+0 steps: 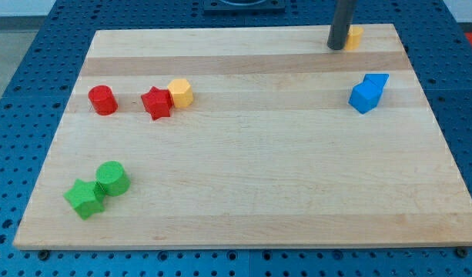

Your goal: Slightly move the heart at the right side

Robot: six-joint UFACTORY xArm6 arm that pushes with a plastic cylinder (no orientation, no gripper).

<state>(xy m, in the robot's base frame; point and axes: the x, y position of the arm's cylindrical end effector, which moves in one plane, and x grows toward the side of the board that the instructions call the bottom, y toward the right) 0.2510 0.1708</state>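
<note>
A yellow block (354, 36), the heart as far as its shape shows, lies near the board's top right edge, partly hidden behind my rod. My tip (336, 47) rests on the board touching the yellow block's left side. Two blue blocks sit at the right: a blue cube (363, 97) and a blue block (378, 81) just above it, touching.
A red cylinder (102, 100), a red star (155, 102) and a yellow hexagon (180, 92) lie at the left. A green star (85, 198) and a green cylinder (112, 178) sit at the bottom left. The wooden board (243, 177) rests on a blue perforated table.
</note>
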